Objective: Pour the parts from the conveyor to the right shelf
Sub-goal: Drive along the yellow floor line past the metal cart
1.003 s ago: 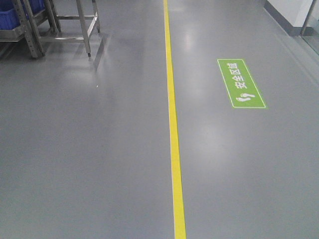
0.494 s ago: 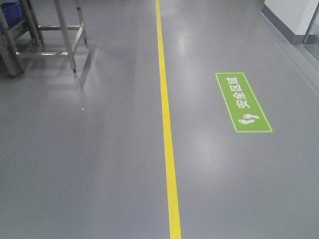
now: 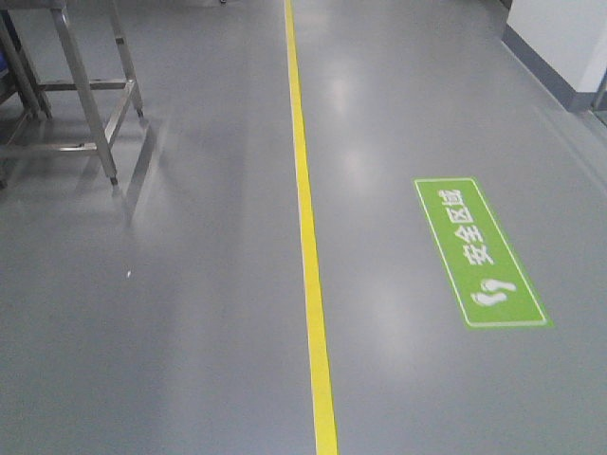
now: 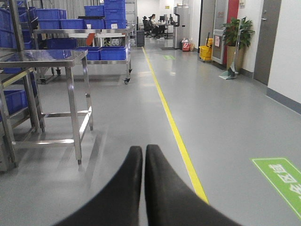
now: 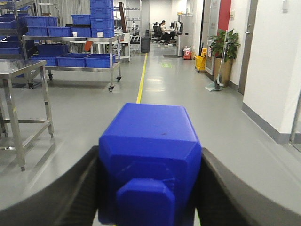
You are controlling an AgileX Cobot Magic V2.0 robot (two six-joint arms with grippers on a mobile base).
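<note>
Right wrist view: right gripper [image 5: 149, 202] clamped on small bright-blue plastic block [image 5: 148, 141], stud toward camera, hiding the near end of the yellow floor line [image 5: 141, 84]. Left gripper [image 4: 143, 151] closed, tips apparently touching, left of that line; stainless-steel table [image 4: 47, 59] further left.

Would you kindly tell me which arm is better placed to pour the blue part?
Probably the right: the right gripper is shut on the blue part, between both fingers. The left gripper is shut and empty.
</note>
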